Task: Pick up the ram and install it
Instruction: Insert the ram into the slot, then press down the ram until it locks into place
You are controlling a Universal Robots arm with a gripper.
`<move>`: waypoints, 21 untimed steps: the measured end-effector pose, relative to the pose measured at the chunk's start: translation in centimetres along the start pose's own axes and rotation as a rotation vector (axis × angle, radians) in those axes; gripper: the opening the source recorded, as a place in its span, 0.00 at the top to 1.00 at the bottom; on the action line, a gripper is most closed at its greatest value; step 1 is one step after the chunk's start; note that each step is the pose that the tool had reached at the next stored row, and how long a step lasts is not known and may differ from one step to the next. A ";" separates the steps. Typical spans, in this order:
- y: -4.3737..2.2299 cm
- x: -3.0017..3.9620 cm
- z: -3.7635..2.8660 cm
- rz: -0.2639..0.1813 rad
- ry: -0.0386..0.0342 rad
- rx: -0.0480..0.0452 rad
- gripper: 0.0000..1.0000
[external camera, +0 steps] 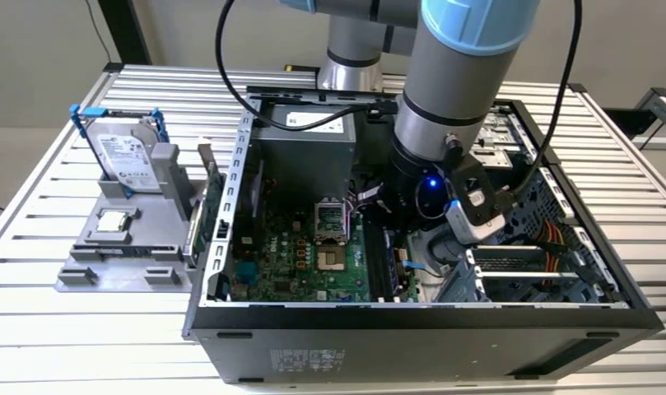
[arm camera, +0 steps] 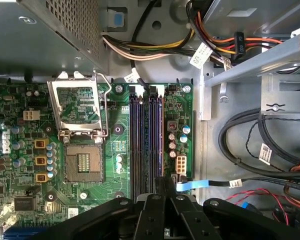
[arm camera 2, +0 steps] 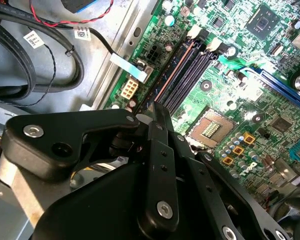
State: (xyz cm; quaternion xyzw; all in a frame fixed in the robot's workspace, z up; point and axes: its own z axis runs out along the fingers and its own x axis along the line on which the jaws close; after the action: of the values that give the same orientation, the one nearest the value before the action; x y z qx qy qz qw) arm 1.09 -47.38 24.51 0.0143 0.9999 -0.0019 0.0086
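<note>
Slatted metal table (external camera: 47, 329) carries an open PC case (external camera: 421, 317), arm reaching down inside it

- gripper (arm camera: 165, 182) hangs over one end of the memory slots (arm camera: 146, 140). In both wrist views the fingers look pressed together at the tip (arm camera 2: 154, 107), nothing visible between them
- the slot nearest the blue cable looks filled
- flat blue cable (arm camera: 200, 185) and black cables (arm camera: 250, 150) lie just beside the slots, CPU socket (arm camera: 82, 160) on the other side
- ram (external camera: 208, 206), as far as I can tell, is the stick standing in the slot under the gripper

Advice: pinch the flat faces mid-length, keep it square to the slot, keep clear of the blue cable, press evenly
</note>
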 end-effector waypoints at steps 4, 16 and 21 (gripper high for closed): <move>-0.03 0.00 0.00 0.000 0.0000 0.0000 1.00; -0.03 0.00 0.00 -0.057 -0.0002 -0.0010 1.00; -0.03 0.00 0.00 -0.087 -0.0002 -0.0015 1.00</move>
State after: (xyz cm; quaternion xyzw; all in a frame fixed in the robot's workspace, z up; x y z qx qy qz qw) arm 1.09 -47.41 24.51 -0.0292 0.9995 -0.0015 0.0086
